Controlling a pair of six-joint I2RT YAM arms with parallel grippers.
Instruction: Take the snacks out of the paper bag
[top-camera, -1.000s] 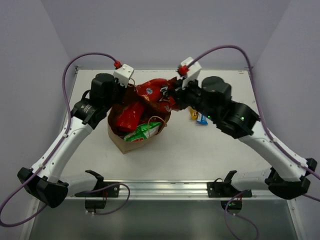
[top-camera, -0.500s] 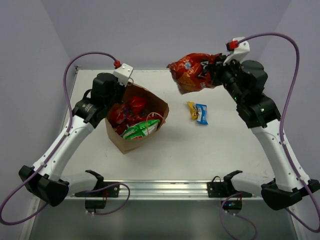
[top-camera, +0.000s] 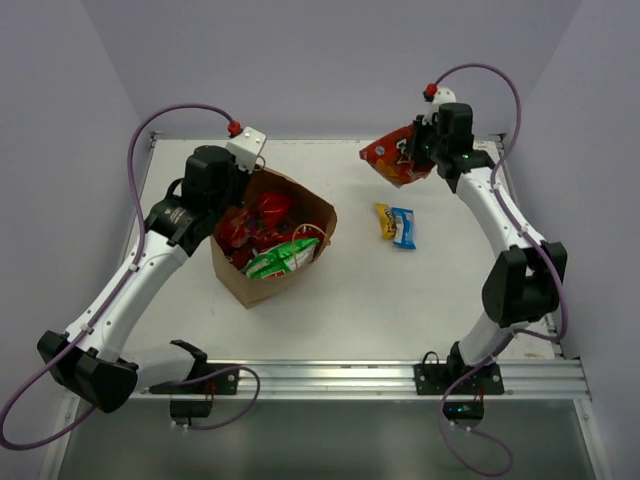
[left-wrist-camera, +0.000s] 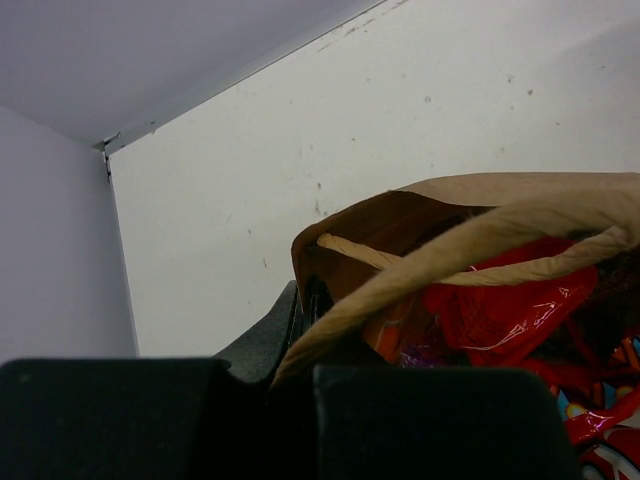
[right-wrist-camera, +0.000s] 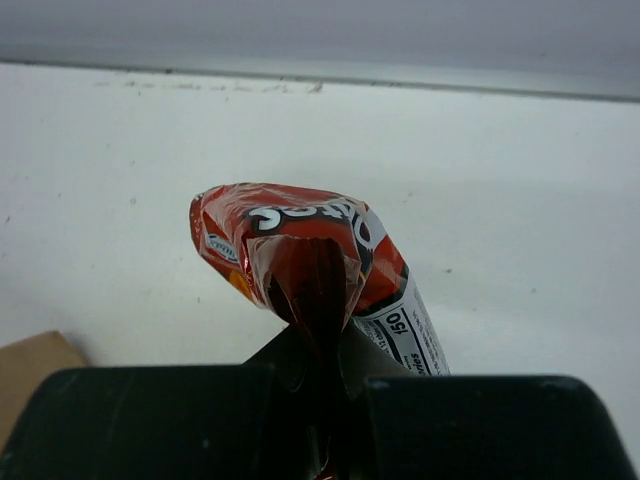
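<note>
The brown paper bag (top-camera: 283, 255) lies tilted on the table's left half, mouth open, with red packets (top-camera: 262, 218) and a green-and-white packet (top-camera: 281, 262) inside. My left gripper (top-camera: 243, 183) is shut on the bag's far rim; in the left wrist view the rim and handle (left-wrist-camera: 450, 250) run into its jaws, with red packets (left-wrist-camera: 520, 310) behind. My right gripper (top-camera: 417, 150) is shut on the large red snack packet (top-camera: 392, 158) and holds it in the air over the table's far right. The right wrist view shows the packet (right-wrist-camera: 300, 250) pinched at its seam. A small yellow packet (top-camera: 395, 224) and a small blue one lie on the table.
The white table (top-camera: 400, 300) is enclosed by lavender walls on the left, back and right. A metal rail (top-camera: 330, 378) with the arm bases runs along the near edge. Purple cables loop above both arms.
My right gripper pulled the large red packet out of the bag, carried it to the far right and lowered it. The bag opened out. The left gripper kept its hold.
</note>
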